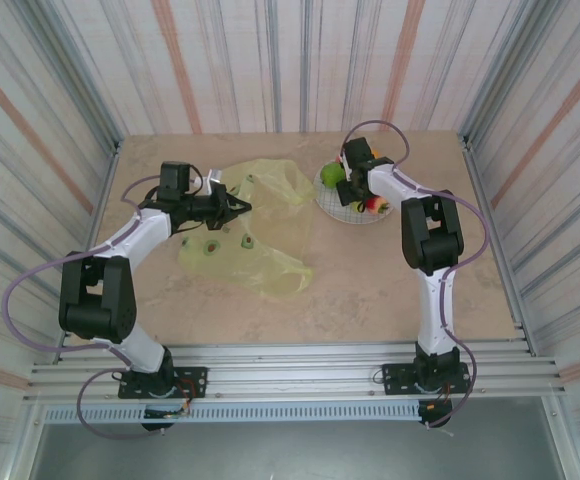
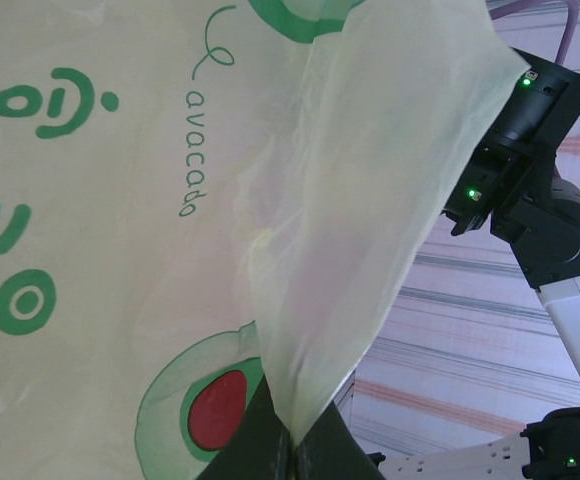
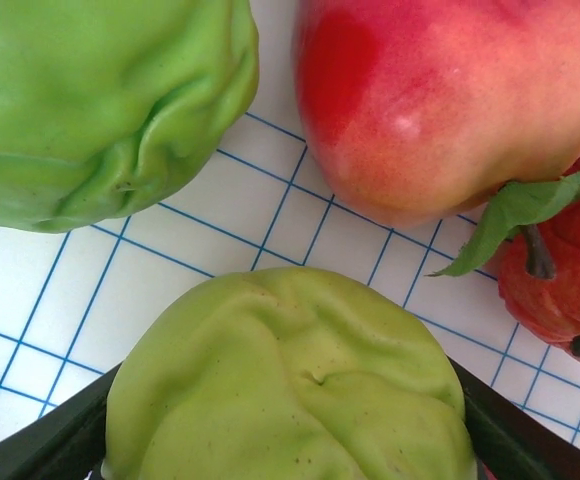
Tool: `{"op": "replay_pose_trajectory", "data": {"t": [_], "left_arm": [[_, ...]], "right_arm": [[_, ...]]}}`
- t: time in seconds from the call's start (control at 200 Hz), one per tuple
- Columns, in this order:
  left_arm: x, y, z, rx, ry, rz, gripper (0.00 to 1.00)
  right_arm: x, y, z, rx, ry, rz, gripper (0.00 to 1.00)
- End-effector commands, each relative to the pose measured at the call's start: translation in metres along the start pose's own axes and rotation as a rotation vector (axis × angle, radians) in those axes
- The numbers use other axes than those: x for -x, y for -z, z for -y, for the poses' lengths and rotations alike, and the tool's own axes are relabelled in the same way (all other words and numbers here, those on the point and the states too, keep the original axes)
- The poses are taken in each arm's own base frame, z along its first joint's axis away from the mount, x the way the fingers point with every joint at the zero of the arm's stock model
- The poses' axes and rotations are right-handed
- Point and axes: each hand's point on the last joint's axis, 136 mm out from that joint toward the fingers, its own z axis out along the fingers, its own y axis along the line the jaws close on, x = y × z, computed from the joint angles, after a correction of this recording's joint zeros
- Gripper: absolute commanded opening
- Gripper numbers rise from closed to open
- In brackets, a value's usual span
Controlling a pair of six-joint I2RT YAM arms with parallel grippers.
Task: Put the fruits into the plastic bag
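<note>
The yellow-green plastic bag (image 1: 255,235) with avocado prints lies at mid-table. My left gripper (image 1: 234,208) is shut on a fold of its upper edge. In the left wrist view the thin film (image 2: 350,200) rises from between the closed fingertips (image 2: 270,445). My right gripper (image 1: 346,176) hangs over the white grid plate (image 1: 362,214). Its dark fingers (image 3: 40,440) press both sides of a wrinkled yellow-green pear (image 3: 290,380). Close by on the plate (image 3: 220,225) are a green apple (image 3: 100,100), a red-and-peach apple (image 3: 450,100) and a small red fruit with a leaf (image 3: 560,275).
Striped walls enclose the tan table (image 1: 370,290) on three sides. The right arm's dark wrist with green lights (image 2: 525,150) shows past the bag's edge. The plate sits just right of the bag, near the back of the table.
</note>
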Motion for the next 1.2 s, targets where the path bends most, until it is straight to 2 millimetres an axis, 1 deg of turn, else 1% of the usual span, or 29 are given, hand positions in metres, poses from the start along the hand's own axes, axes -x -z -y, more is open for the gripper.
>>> {"op": "replay_pose_trajectory", "data": {"t": [0.0,0.075,0.18,0.276,0.346,0.371,0.451,0.551,0.596,0.626,0.727,0.807,0.887,1.062,1.192], "left_arm": [[0.003,0.003,0.007,-0.024,-0.015,-0.003,0.00],[0.003,0.003,0.006,-0.023,-0.015,-0.004,0.00],[0.003,0.003,0.007,-0.024,-0.015,-0.003,0.00],[0.003,0.004,0.007,-0.025,-0.016,-0.003,0.00],[0.003,0.004,0.006,-0.024,-0.013,-0.003,0.00],[0.003,0.004,0.006,-0.023,-0.013,-0.002,0.00],[0.003,0.004,0.007,-0.025,-0.015,-0.002,0.00],[0.003,0.003,0.007,-0.028,-0.010,-0.004,0.00],[0.003,0.003,0.007,-0.029,-0.010,-0.005,0.00],[0.003,0.003,0.008,-0.029,-0.012,-0.004,0.00],[0.002,0.003,0.008,-0.030,-0.010,-0.005,0.00],[0.002,0.003,0.008,-0.031,-0.010,-0.004,0.00],[0.001,0.002,0.009,-0.033,-0.011,-0.007,0.00],[-0.003,-0.001,0.011,-0.037,-0.014,-0.020,0.00],[-0.005,-0.003,0.012,-0.039,-0.018,-0.027,0.00]], "right_arm": [[0.009,0.009,-0.008,0.033,0.016,0.021,0.64],[0.013,0.017,-0.009,0.044,0.010,0.042,0.62],[0.021,0.035,-0.010,0.068,-0.009,0.086,0.61],[0.026,0.058,-0.012,0.099,-0.038,0.134,0.60],[0.023,0.078,-0.018,0.144,-0.075,0.169,0.59],[0.019,0.084,-0.021,0.167,-0.090,0.180,0.58],[0.007,0.105,-0.041,0.265,-0.123,0.225,0.57],[-0.014,0.127,-0.071,0.386,-0.134,0.252,0.57],[-0.027,0.133,-0.086,0.434,-0.130,0.249,0.57],[-0.033,0.140,-0.096,0.465,-0.126,0.257,0.57],[-0.054,0.152,-0.131,0.551,-0.088,0.262,0.57],[-0.066,0.156,-0.156,0.591,-0.037,0.270,0.57],[-0.069,0.153,-0.174,0.607,0.010,0.281,0.57],[-0.063,0.137,-0.203,0.625,0.100,0.294,0.57],[-0.056,0.136,-0.231,0.706,0.120,0.307,0.57]]}}
